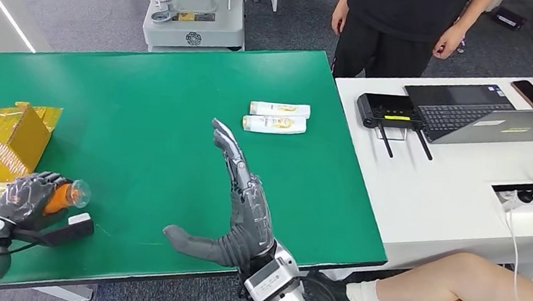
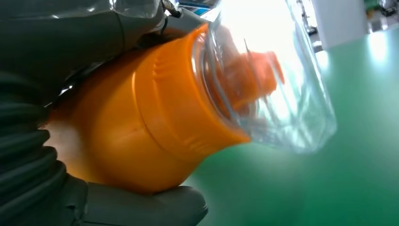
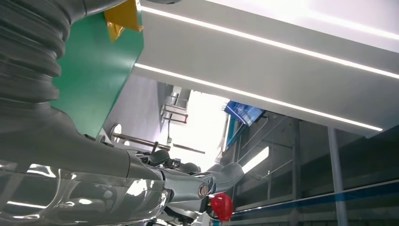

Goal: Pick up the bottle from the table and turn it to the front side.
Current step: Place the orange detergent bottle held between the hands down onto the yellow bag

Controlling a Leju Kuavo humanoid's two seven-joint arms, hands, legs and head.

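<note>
An orange bottle with a clear cap is gripped in the left hand at the near left corner of the green table, the cap jutting out past the fingers toward the right hand. In the left wrist view, the bottle's orange shoulder is seen wrapped by the grey thumb and palm, with the cap held just above the table. A yellow box is seen just beyond the left hand, and the left arm's own black-and-white wrist camera mount is just beside it on the near side. The right hand is held open and empty over the table, fingers extended and together, thumb spread toward the left hand. Two white tubes lie side by side well beyond its fingertips. A person is seen standing behind the table, and a laptop rests on the white desk beyond the right hand's outer side.
</note>
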